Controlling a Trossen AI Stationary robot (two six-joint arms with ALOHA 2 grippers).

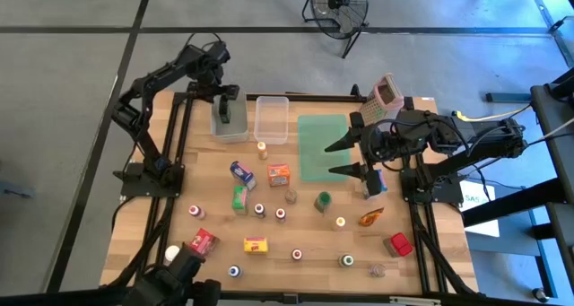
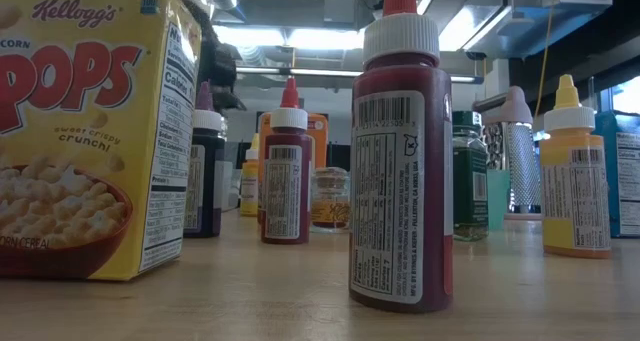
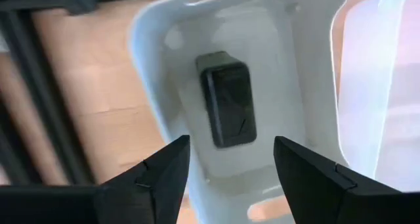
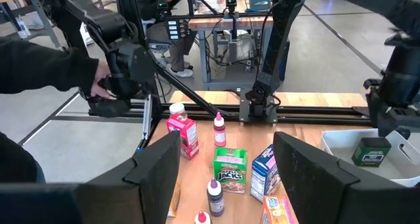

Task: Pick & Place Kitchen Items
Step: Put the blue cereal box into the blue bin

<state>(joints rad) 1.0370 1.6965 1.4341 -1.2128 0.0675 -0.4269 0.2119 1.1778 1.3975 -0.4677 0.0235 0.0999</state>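
Observation:
My left gripper [image 1: 230, 98] [image 3: 230, 142] hangs open over the left clear bin [image 1: 215, 126], touching nothing. A small dark carton [image 3: 226, 106] lies flat on the bin's floor below the fingers. My right gripper [image 1: 345, 158] [image 4: 226, 142] is open above the flat green tray [image 1: 314, 131], pointing toward the table's left. Small groceries stand spread over the table: a blue carton [image 1: 240, 173], an orange carton [image 1: 279, 174], a green carton [image 1: 239, 198], a yellow carton [image 1: 256, 245], a red carton [image 1: 204, 241] and several capped jars.
A second clear bin [image 1: 272, 118] sits beside the first. The box grater [image 1: 384, 95] stands at the far right. Another blue carton [image 1: 374, 182] stands under the right arm. In the low view, a cereal carton [image 2: 90, 131] and a red bottle [image 2: 400, 161] stand close. A person's dark sleeve [image 4: 39, 66] shows beyond the table's left.

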